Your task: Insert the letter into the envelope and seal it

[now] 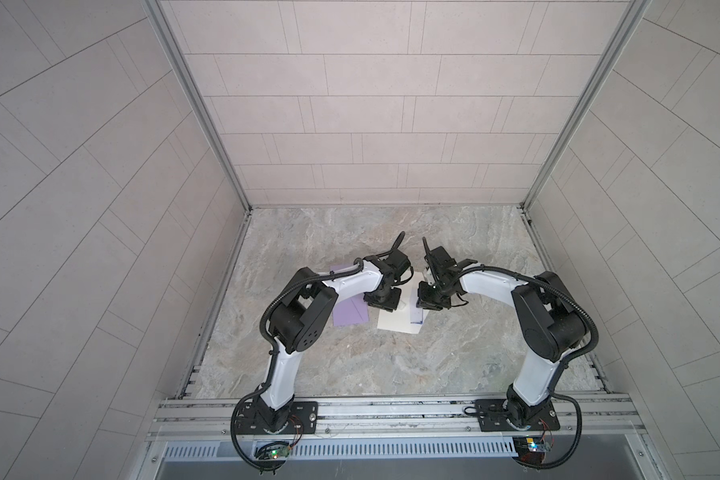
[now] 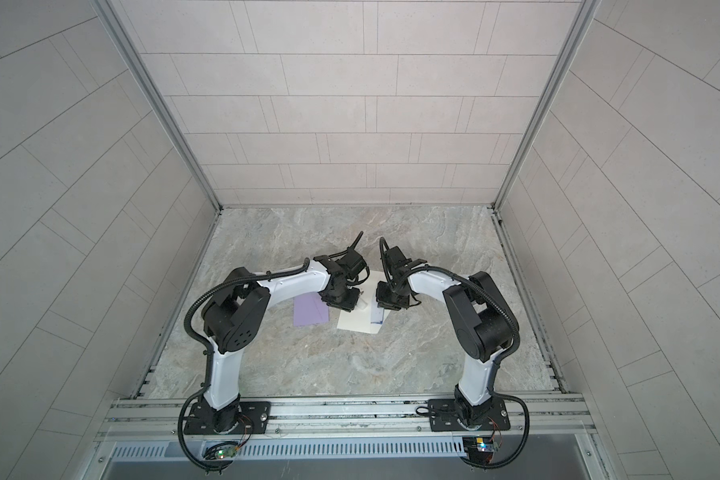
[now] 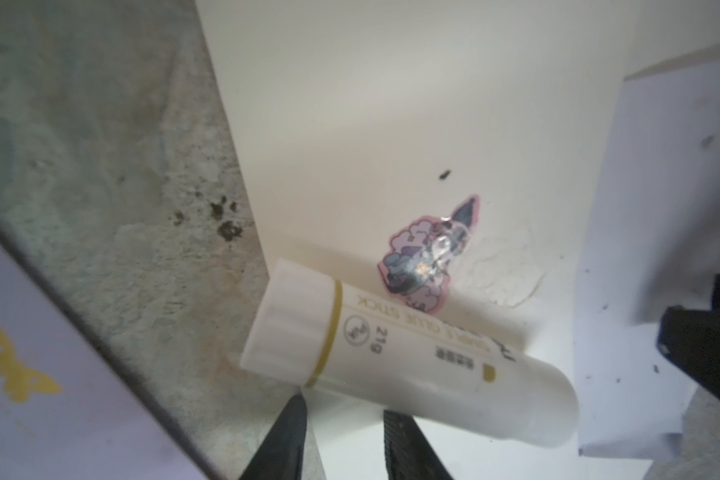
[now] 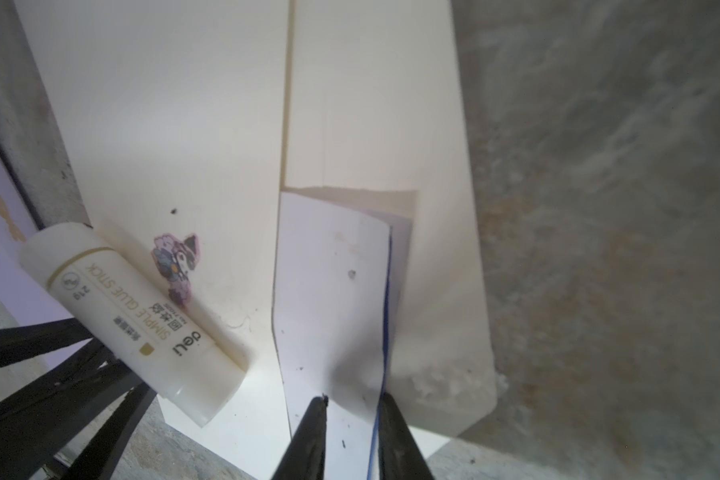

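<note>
A cream envelope [image 1: 393, 322] [image 2: 355, 321] [image 3: 391, 104] [image 4: 163, 104] lies flat mid-table, with a cartoon sticker [image 3: 425, 257] on it. The letter [image 4: 333, 291] [image 3: 661, 208] [image 1: 417, 316] is a folded white sheet with a blue edge. Its far end is tucked into the envelope's opening. My right gripper [image 4: 354, 399] [image 1: 427, 305] is shut on its near end, and the paper bows between the fingers. My left gripper [image 3: 344, 405] [image 1: 385, 307] is open, with nothing between its fingers. Its tips are at a white glue stick [image 3: 412, 353] [image 4: 134, 316] lying crosswise on the envelope.
A purple card [image 1: 350, 313] [image 2: 308, 313] [image 3: 38, 395] with a yellow butterfly lies left of the envelope, partly under the left arm. The marble tabletop [image 1: 391, 374] is walled on three sides. The two wrists hang close together over the envelope.
</note>
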